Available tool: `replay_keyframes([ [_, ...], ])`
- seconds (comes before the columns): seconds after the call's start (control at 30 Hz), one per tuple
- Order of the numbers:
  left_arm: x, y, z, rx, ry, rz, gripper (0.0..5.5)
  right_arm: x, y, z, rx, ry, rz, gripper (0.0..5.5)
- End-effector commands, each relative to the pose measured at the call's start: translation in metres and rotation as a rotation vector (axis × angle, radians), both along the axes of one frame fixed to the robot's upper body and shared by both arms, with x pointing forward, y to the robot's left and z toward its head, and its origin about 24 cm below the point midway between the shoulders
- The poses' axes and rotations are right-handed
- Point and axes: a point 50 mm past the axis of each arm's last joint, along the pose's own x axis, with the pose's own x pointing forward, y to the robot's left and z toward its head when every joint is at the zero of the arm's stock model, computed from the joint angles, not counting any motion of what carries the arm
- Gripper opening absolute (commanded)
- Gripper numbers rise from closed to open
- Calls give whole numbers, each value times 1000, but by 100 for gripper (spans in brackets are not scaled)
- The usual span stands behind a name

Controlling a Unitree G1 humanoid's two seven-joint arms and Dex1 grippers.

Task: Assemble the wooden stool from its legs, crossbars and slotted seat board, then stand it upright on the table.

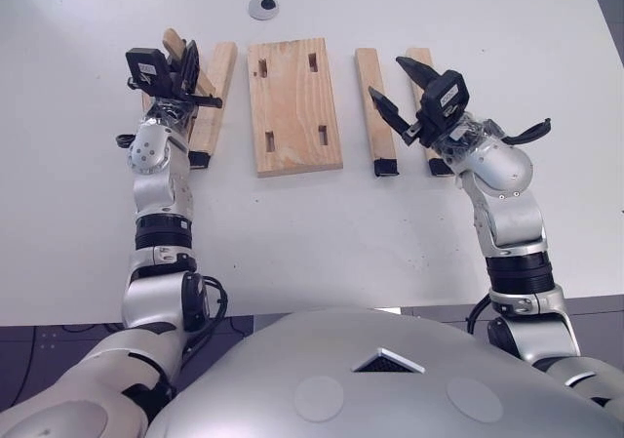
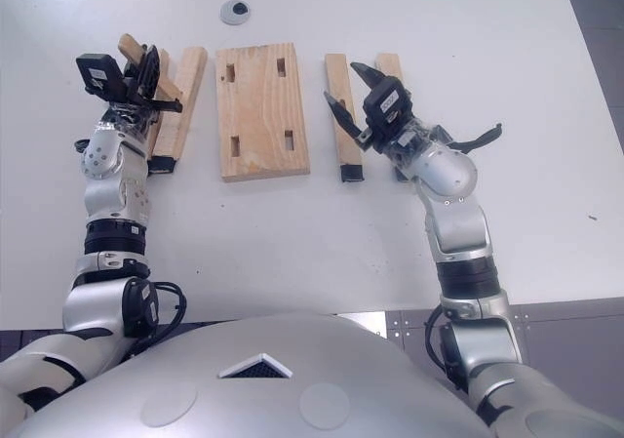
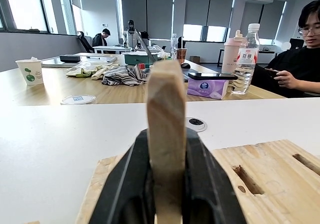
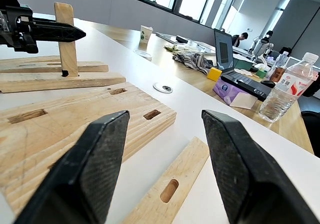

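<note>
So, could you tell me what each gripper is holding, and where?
Left gripper clamps an upright crossbar near its middle; right gripper is open, empty.

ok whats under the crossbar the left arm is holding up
A leg lying flat on the table: the crossbar, held upright by the left gripper, meets it with its lower end. Whether that end sits in a slot is hidden.

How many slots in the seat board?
4, all in the seat board: far-left slot, far-right slot, near-left slot, near-right slot. None looks hidden.
</note>
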Motion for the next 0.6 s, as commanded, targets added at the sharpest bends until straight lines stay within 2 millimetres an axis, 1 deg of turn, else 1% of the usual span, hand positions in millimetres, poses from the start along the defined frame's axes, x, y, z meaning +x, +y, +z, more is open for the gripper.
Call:
replay_keyframes([
  [0.03,-56,-8,-91,-15,433,-29,38,2,0,3,-5,-5,-8,268],
  [0.1,-54,-10,-88,-43,406,-30,38,2,0,3,-5,-5,-11,268],
  [0.23,-33,-15,-63,-70,290,-30,38,4,0,3,-6,-10,-18,268],
  [0.3,-25,-17,-53,-68,249,-32,38,4,0,3,-5,-11,-20,268],
  [0.47,-15,-22,-35,-71,183,-30,38,4,1,2,-5,-12,-20,268],
  [0.57,-11,-15,-25,-53,164,26,38,4,2,1,-5,-14,-20,268],
  [0.6,-12,-12,-20,-45,155,27,75,4,2,1,-5,-15,-20,268],
])
